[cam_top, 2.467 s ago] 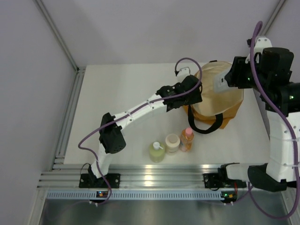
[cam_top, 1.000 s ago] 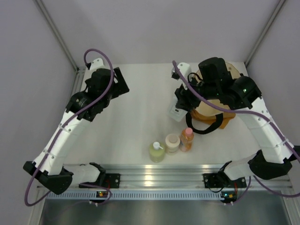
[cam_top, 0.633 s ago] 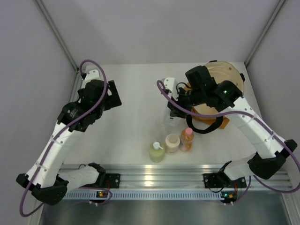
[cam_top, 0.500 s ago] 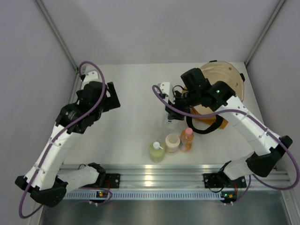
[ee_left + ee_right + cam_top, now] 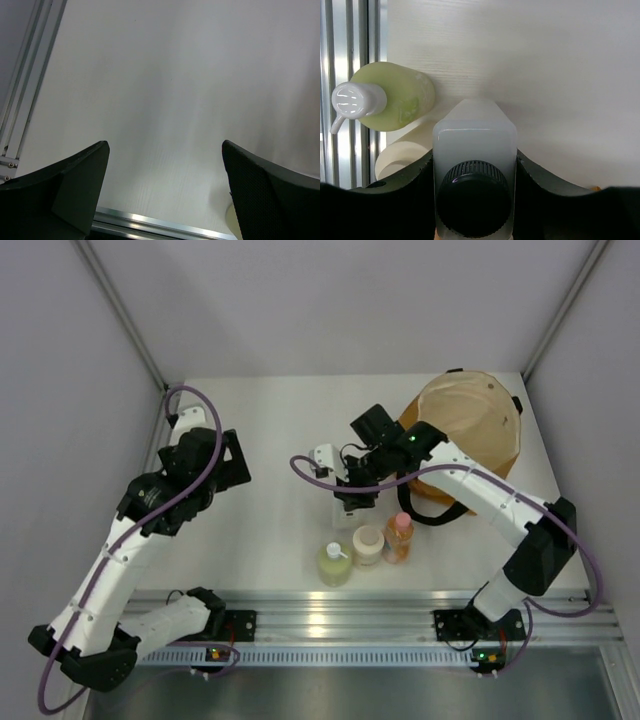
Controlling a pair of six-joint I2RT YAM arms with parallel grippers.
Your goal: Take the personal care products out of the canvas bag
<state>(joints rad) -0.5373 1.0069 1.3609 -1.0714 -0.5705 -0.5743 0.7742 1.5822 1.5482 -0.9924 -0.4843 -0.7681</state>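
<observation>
In front of the canvas bag (image 5: 470, 440) stand the yellow-green bottle (image 5: 334, 564), cream jar (image 5: 368, 544) and orange bottle (image 5: 399, 537), already out. The right gripper (image 5: 351, 500) holds the clear bottle (image 5: 474, 145) tight, outside the bag, and I think it only needs setting down. Far left of the bag, the left gripper (image 5: 164, 165) gapes open

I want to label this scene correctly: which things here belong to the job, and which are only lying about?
Job: canvas bag, yellow-green pump bottle, cream jar, orange bottle, clear black-capped bottle.
Not the job: aluminium rail, purple cables.
</observation>
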